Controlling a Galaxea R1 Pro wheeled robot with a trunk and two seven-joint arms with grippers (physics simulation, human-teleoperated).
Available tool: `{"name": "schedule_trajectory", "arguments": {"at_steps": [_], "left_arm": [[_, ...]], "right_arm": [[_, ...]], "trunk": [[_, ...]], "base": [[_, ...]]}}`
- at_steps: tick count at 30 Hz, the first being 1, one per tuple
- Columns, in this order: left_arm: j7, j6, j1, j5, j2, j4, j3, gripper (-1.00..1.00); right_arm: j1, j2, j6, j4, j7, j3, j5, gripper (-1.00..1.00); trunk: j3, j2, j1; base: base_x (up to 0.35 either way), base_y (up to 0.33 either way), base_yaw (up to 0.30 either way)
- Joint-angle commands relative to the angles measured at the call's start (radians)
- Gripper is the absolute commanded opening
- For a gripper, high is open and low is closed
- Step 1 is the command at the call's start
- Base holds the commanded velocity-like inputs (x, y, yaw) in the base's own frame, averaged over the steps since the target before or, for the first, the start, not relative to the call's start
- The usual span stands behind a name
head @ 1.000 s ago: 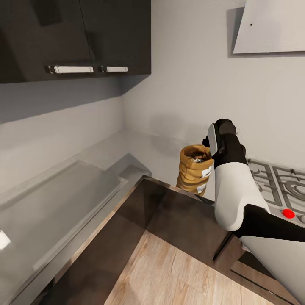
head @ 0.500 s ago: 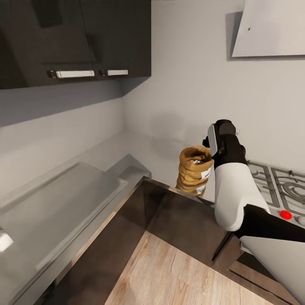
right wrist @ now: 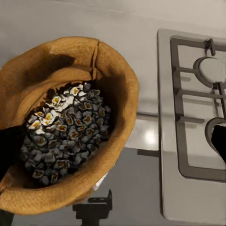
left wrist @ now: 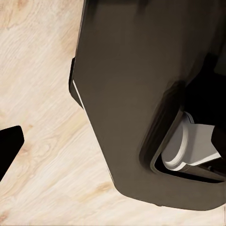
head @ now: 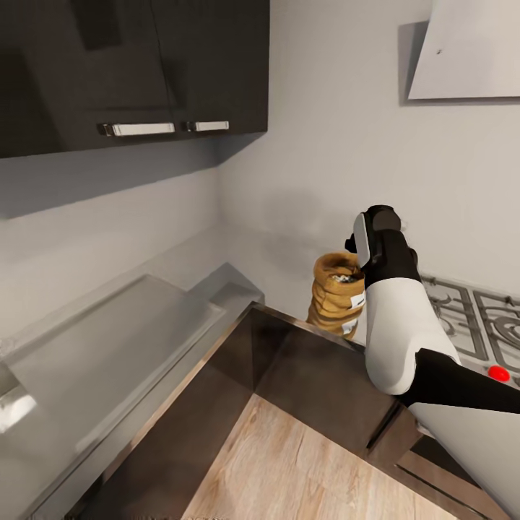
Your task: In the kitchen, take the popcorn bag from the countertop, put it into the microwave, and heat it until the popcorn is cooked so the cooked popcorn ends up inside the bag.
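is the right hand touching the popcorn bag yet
Cannot tell. In the head view the right arm hides the hand behind its wrist beside the popcorn bag. The right wrist view looks down into the bag's mouth but shows neither contact nor gap plainly.

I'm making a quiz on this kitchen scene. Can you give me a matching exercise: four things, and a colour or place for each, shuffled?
Things:
1. sack
2. popcorn
3. stove grate
4. wall cabinets

Descriptions:
A. dark, with silver handles
B. tan, standing on the countertop
C. grey metal, beside the sack
D. pale speckled heap inside the sack

Pairs: 1-B, 2-D, 3-C, 4-A
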Motion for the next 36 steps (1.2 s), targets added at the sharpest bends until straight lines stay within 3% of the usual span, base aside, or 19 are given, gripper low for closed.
{"name": "schedule_trajectory", "arguments": {"at_steps": [1,13,19,24,29,36], "left_arm": [[0.001,-0.001,0.0,0.003,0.0,-0.001,0.003,1.0],[0.001,-0.001,0.0,0.003,0.001,-0.001,0.003,1.0],[0.001,-0.001,0.0,0.003,0.001,-0.001,0.003,1.0],[0.001,-0.001,0.0,0.003,0.001,-0.001,0.003,1.0],[0.001,-0.001,0.0,0.003,0.001,-0.001,0.003,1.0],[0.001,-0.001,0.0,0.003,0.001,-0.001,0.003,1.0]], "right_arm": [[-0.001,0.001,0.004,-0.001,0.002,-0.003,0.006,1.0],[0.014,0.001,0.004,-0.006,-0.001,-0.009,0.01,1.0],[0.028,0.001,0.004,-0.011,-0.023,-0.091,0.012,1.0],[0.028,0.001,-0.029,-0.014,-0.097,-0.101,0.008,1.0],[0.028,0.001,-0.034,-0.016,-0.106,-0.103,-0.057,1.0],[0.028,0.001,-0.062,-0.003,-0.11,-0.108,-0.076,1.0]], "trunk": [[-0.001,-0.001,0.0],[-0.001,-0.001,0.0],[-0.001,-0.001,0.0],[-0.001,-0.001,0.0],[-0.001,-0.001,0.0],[-0.001,-0.001,0.0]], "base": [[0.0,0.0,0.259],[0.0,0.0,0.103],[0.0,0.0,0.0],[0.0,0.0,0.0],[0.0,0.0,0.0],[0.0,0.0,0.0]]}}
